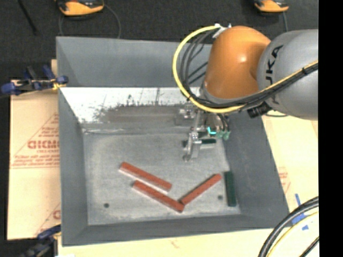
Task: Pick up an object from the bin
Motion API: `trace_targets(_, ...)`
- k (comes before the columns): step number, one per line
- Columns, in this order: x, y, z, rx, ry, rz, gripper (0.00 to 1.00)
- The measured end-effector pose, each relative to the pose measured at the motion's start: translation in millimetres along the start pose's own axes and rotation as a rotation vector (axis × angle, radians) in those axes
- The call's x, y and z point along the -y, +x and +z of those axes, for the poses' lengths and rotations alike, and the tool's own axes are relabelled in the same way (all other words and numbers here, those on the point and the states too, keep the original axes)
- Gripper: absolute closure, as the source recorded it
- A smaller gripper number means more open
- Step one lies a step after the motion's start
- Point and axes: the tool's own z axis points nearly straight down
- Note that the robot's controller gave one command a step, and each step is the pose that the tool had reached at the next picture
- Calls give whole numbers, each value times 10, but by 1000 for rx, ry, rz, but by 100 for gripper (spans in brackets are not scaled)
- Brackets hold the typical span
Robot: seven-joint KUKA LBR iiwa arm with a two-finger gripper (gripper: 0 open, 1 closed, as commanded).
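Above the back part of the grey metal bin [72, 159], a little right of centre and close to its scratched back wall: two-finger gripper [194, 145] of the arm, reaching in from the right beneath a rounded orange cover [236, 63] and a loop of yellow and black cables [177, 68]. Poised over grey floor, with a dark green flat bar at its fingers, sticking out on both sides; spread or clenched, cannot tell. Toward the front of the bin, apart from the gripper, four loose things lying flat on the floor. Nearest, toward the front and right of the gripper: slanted reddish-brown flat bar [202, 188], climbing from lower left to upper right. Just beside its upper end, on the right: short dark green flat bar [230, 189], laid lengthwise from front to back, near the foot of the right wall. Meeting the lower end of the slanted reddish-brown flat bar in a V, touching or overlapping there: long reddish-brown flat bar [157, 195], running from that corner up and to the left. Just beside that one, on its far side and roughly parallel: third reddish-brown flat bar [145, 176], lying left of centre; touching its neighbour or not, cannot tell
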Motion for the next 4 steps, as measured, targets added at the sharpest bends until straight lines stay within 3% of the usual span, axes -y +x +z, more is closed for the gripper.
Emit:
trace_targets(1, -196, 479, 1151, -4, 1, -46, 0)
trace_targets(2, -446, 697, 1443, 4, -2, 16, 0)
trace_targets(3, -440, 688, 1408, 1, -2, 19, 100)
trace_targets(4, -640, 565, -43, 15, -4, 13, 100)
